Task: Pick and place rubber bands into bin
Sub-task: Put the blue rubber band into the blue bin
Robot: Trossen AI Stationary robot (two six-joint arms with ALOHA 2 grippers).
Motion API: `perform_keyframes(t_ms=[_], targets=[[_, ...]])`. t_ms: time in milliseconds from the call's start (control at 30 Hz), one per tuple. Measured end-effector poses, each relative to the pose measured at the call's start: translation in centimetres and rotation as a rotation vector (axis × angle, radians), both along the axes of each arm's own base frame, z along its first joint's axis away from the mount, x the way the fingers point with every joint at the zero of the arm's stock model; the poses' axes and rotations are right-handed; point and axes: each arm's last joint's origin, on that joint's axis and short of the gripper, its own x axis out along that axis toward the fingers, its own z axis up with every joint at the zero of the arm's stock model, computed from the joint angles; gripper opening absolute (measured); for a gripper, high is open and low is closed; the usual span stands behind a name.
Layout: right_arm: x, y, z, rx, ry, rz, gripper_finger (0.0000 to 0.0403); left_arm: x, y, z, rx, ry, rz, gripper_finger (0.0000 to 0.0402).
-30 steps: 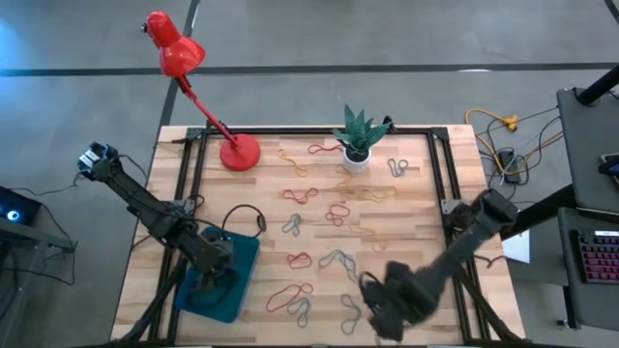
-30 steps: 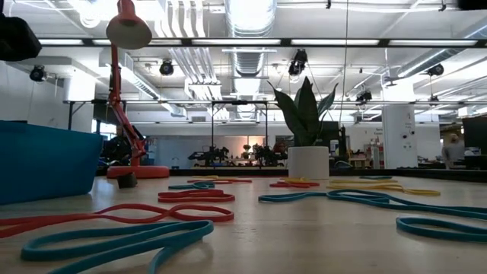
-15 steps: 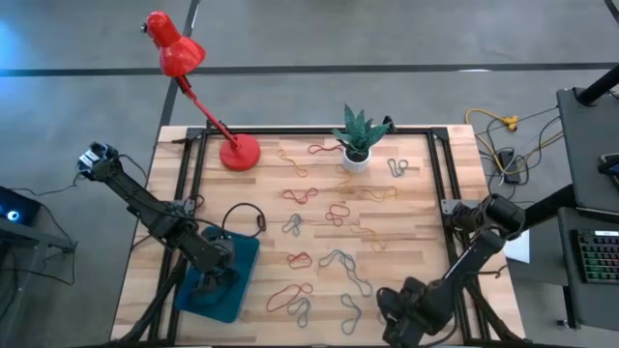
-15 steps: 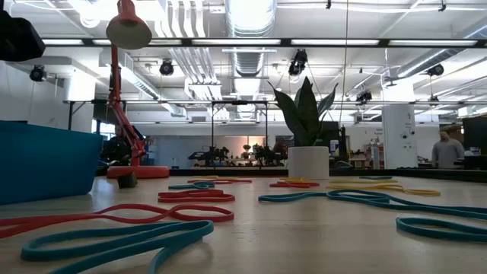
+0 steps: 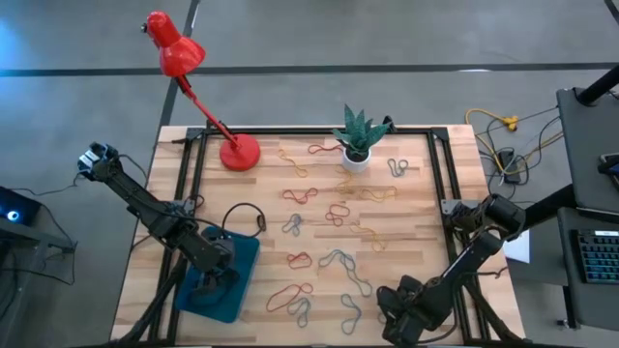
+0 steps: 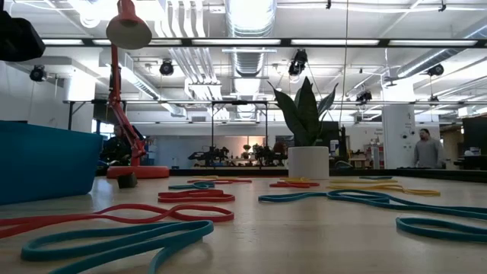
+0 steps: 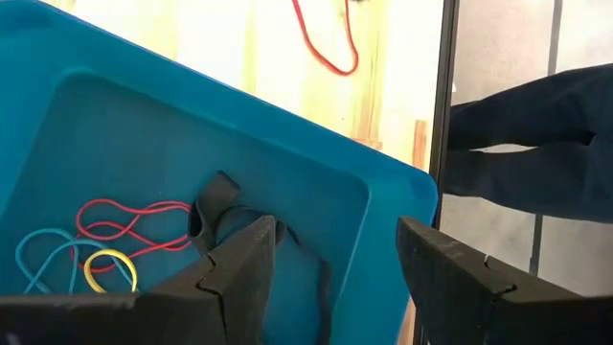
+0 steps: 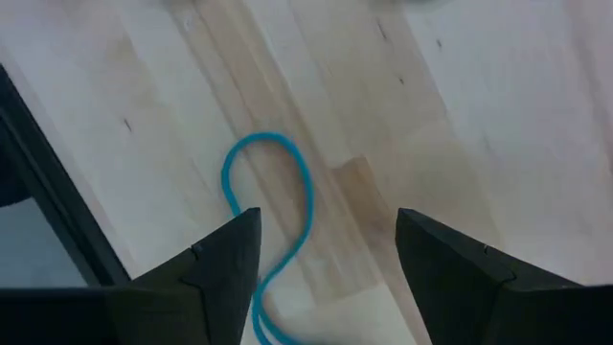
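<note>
Hovering over a blue rubber band [image 8: 273, 196], the right gripper [image 8: 326, 254] is spreading its fingers, gripping nothing. The left gripper [image 7: 335, 264] is gaping emptily above the bin [image 7: 316, 182]. Red, blue and yellow bands [image 7: 105, 240] are lying inside.

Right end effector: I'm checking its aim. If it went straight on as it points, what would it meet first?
Probably the blue rubber band on the wooden table, lying between the open right end effector fingers; depth is unclear.

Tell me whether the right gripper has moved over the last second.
Yes. In the high view the right gripper has shifted toward the table's near edge and slightly rightward, away from the plant pot.
</note>
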Motion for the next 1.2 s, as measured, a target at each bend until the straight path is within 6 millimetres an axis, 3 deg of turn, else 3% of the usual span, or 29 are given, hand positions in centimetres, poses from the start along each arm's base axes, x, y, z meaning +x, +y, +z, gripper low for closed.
perform_keyframes(t_ms=[700,933,1200], targets=[[-0.4,-0.6,-1.6,-0.082,-0.012,0.158,0.0226,0.0,0.0,0.0,0.006,-0.003,0.003,0.0202],[0.6,0.6,-2.5,-0.156,0.021,0.23,0.0226,0.0,0.0,0.0,0.006,-0.003,0.003,0.0202],[1.8,2.1,-2.1,-0.247,0.085,0.206,0.0217,0.0,0.0,0.0,0.006,-0.004,0.003,0.0202]])
